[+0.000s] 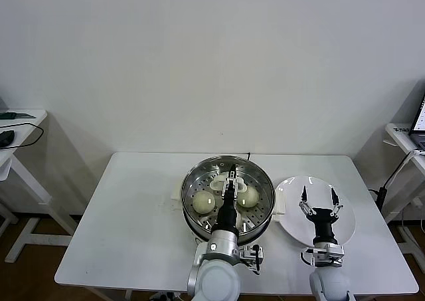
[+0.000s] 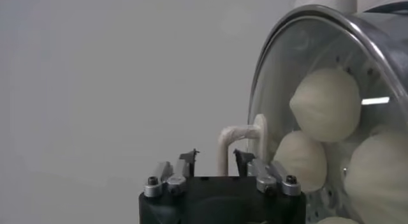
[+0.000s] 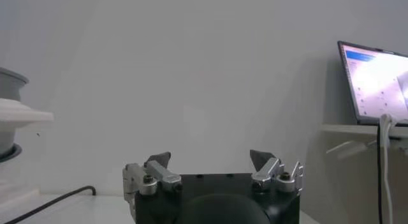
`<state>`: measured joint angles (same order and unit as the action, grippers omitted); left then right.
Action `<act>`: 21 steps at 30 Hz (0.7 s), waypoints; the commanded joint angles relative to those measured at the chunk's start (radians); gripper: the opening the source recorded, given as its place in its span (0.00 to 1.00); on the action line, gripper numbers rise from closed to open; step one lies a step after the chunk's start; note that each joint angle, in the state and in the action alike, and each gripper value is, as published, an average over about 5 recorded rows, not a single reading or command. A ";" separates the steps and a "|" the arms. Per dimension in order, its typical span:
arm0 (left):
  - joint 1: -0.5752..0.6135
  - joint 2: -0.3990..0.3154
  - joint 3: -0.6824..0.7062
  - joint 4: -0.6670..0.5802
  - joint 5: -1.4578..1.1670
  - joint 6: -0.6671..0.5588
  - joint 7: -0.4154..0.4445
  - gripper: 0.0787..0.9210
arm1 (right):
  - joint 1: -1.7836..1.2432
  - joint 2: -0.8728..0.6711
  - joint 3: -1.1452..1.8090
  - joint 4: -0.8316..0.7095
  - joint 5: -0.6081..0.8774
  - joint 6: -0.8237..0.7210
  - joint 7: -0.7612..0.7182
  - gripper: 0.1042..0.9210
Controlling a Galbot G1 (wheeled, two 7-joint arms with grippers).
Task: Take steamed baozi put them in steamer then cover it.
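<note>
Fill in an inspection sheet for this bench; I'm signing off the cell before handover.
Surface: white table, nothing spilled.
Job's things: glass cover sits on steamer; baozi inside under it.
Clutter: white plate bare, beside the steamer.
Hands: left hand open around the cover's handle; right hand open above the plate.
Cables: one dark cable on the table.
Surroundings: laptop on a side table.

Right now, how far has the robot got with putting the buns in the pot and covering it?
Nearly finished. The baozi sit inside the steamer, and the glass cover rests on top. The left gripper is at the cover's handle with its fingers open, apparently letting go. The right gripper hangs open over the white plate, which holds no buns. All that seems left is pulling the left arm away.
</note>
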<state>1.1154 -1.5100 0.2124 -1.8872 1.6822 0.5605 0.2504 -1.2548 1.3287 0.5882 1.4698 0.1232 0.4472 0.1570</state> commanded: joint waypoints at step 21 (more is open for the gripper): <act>0.357 0.262 -0.290 -0.480 -0.493 -0.124 -0.213 0.88 | -0.029 -0.053 -0.035 0.099 0.035 -0.069 -0.006 0.88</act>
<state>1.2868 -1.3312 0.1325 -2.1756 1.5306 0.5401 0.2321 -1.2607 1.2973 0.5652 1.5203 0.1075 0.4333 0.1579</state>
